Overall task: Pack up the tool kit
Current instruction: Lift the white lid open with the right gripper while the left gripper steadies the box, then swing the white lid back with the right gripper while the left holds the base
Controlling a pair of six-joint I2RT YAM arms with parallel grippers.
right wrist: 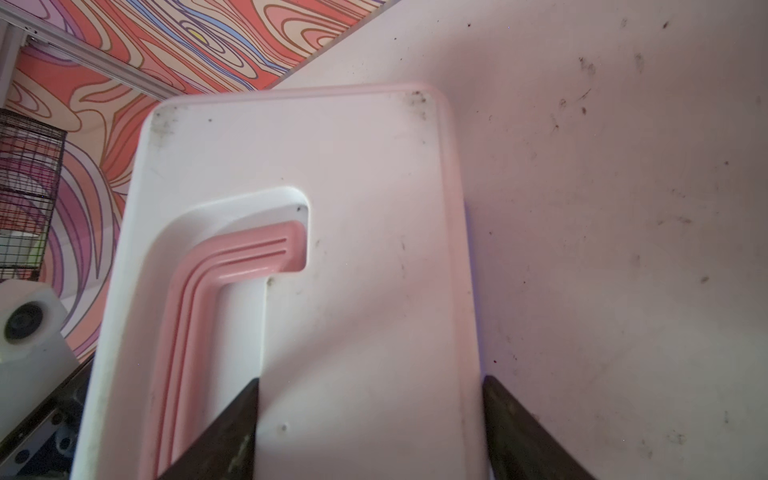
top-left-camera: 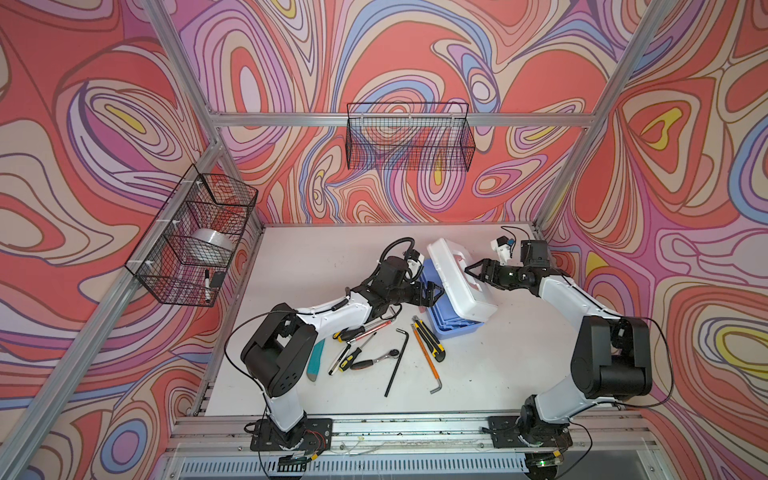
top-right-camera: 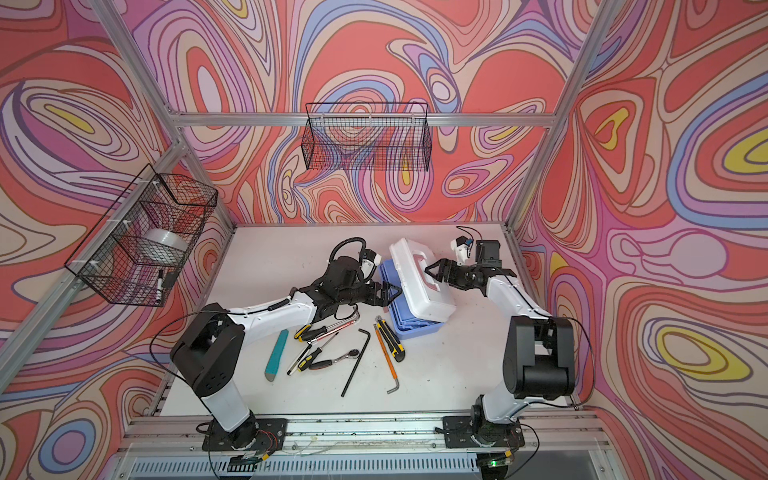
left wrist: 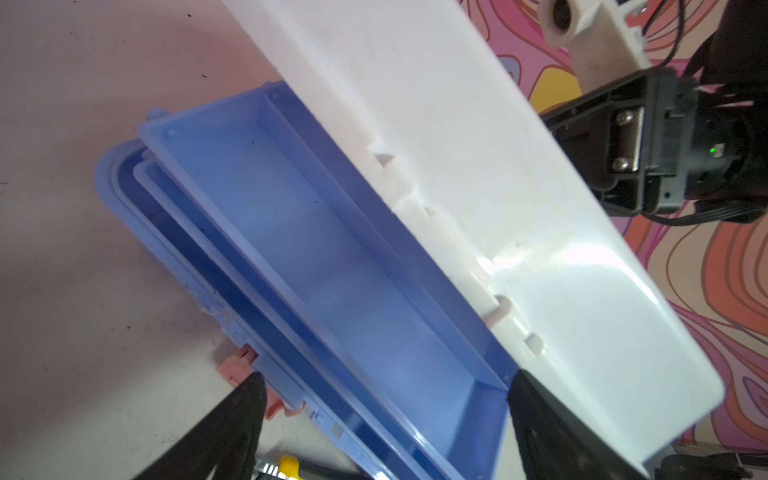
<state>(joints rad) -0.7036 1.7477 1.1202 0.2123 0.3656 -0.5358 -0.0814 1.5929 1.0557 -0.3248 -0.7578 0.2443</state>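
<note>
**Top views.** Tool kit box right of centre on the table (top-left-camera: 311,257). White lid (top-left-camera: 453,259) is tilted up over the blue base (top-left-camera: 457,330). Left gripper (top-left-camera: 432,291) is at the base's left rim with its jaws apart, holding nothing. Right gripper (top-left-camera: 473,272) is clamped on the lid's edge strip. Loose hand tools (top-left-camera: 374,360) lie on the table just in front of the base, beside the left arm.

**Left wrist view.** Fingers are spread wide with the empty blue tray (left wrist: 332,257) between them. Pink latch (left wrist: 239,361) is beside one finger, and the lid's corner is beside the other.

**Right wrist view.** Fingers straddle the lid strip between the pink handle (right wrist: 199,282) recess and the lid's edge, clamped on it.
</note>
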